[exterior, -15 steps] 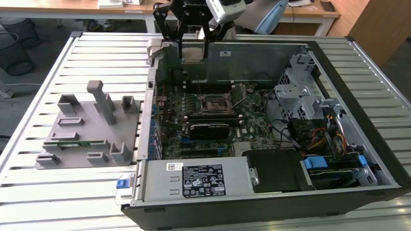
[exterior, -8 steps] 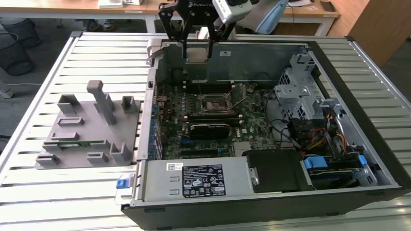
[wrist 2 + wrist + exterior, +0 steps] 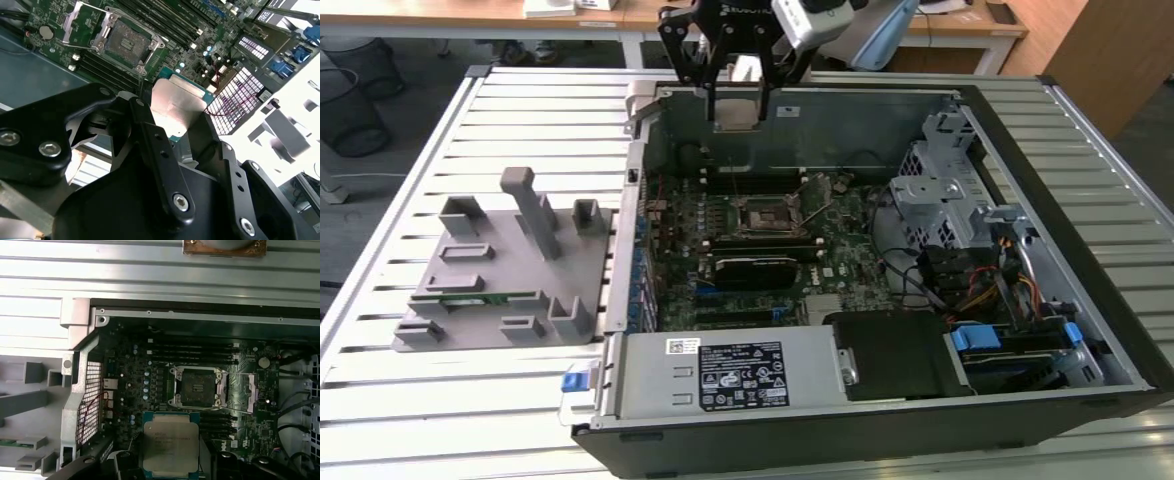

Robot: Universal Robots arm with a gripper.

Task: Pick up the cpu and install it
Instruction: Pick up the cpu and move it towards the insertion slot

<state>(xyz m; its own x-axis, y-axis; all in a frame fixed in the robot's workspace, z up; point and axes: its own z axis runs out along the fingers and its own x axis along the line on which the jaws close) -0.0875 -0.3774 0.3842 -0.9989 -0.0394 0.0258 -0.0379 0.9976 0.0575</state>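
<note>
Cpu look: I see the cpu (image 3: 171, 445) as a flat square chip, with a dull silver metal lid carrying faint print and a thin teal-green rim.
Cpu state: it is clamped by opposite edges in the gripper (image 3: 738, 108) and touches no surface.
Cpu pose: the lid is turned towards the first wrist camera (about level with the board, as far as I can judge).
Cpu place: in the exterior view it hangs above the computer case (image 3: 854, 125), at the wall farthest from that camera, well apart from the empty socket (image 3: 761, 213).

Air between the hand (image 3: 738, 108) and socket (image 3: 758, 214) is free — drive cage (image 3: 937, 190) crowds the exterior view's right.
</note>
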